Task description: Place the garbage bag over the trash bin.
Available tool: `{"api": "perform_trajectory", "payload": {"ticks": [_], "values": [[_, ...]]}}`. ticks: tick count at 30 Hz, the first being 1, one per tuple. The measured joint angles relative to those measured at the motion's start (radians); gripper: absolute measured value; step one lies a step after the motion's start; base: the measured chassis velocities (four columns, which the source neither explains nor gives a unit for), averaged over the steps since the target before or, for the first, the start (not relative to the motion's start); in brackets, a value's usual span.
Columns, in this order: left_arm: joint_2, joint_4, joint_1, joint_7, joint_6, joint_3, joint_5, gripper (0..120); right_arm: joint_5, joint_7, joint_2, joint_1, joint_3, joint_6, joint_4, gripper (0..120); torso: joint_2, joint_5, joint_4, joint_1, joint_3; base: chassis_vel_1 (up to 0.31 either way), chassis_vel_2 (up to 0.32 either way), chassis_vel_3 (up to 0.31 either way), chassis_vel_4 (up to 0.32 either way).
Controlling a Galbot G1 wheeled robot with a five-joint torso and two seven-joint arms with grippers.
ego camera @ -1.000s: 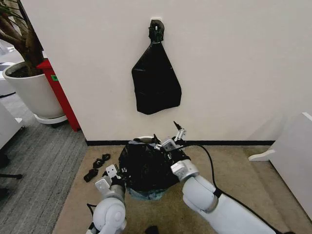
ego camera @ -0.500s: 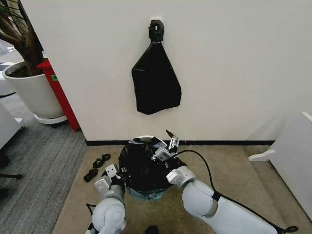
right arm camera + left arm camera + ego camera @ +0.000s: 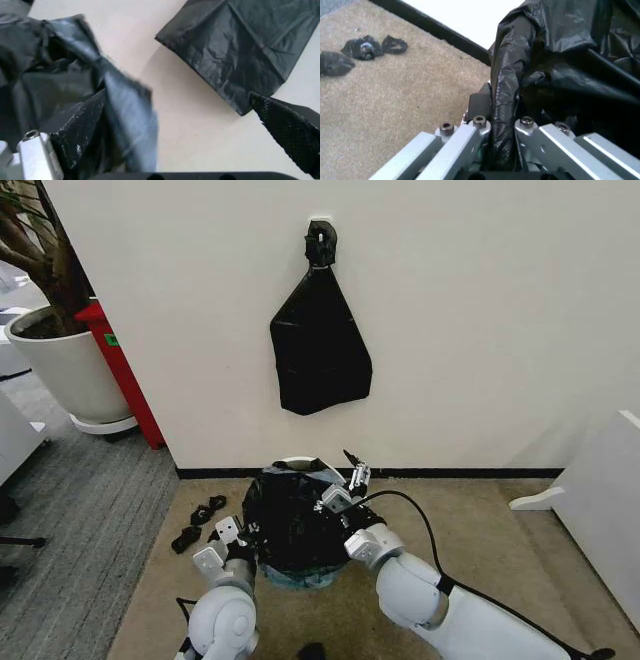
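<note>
The glossy black garbage bag point(image 3: 295, 525) is draped over the trash bin, whose white rim point(image 3: 296, 463) peeks out at the back and whose greenish base point(image 3: 300, 579) shows below. My left gripper point(image 3: 238, 538) is at the bag's left side. In the left wrist view it point(image 3: 501, 125) is shut on a fold of the garbage bag point(image 3: 560, 56). My right gripper point(image 3: 353, 467) hovers open above the bag's back right edge. In the right wrist view its fingers point(image 3: 75, 127) stand wide apart beside a raised flap of the bag point(image 3: 75, 71).
A knotted black bag bundle point(image 3: 320, 355) hangs on the wall above the bin. Black scraps point(image 3: 200, 520) lie on the carpet to the left. A white plant pot point(image 3: 65, 370) and a red object point(image 3: 120, 370) stand far left, white furniture point(image 3: 600, 500) at the right.
My right gripper has dropped slightly toward the bin's back rim. The left gripper has kept its hold in place.
</note>
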Motion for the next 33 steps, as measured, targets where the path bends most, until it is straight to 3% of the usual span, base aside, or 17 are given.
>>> {"api": "perform_trajectory", "payload": {"ticks": [16, 33], "values": [[0.016, -0.039, 0.101, 0.088, -0.037, 0.010, 0.127, 1, 0.112, 0.013, -0.003, 0.165, -0.039, -0.005, -0.105, 100, 0.000, 0.0000, 0.0002, 0.000, 0.000, 0.000, 0.000, 0.000, 0.000], [0.012, -0.250, 0.215, 0.110, -0.046, -0.014, 0.155, 1, 0.176, -0.005, -0.026, 0.248, -0.072, 0.060, -0.278, 100, 0.000, 0.0001, 0.0002, 0.000, 0.000, 0.000, 0.000, 0.000, 0.000]]}}
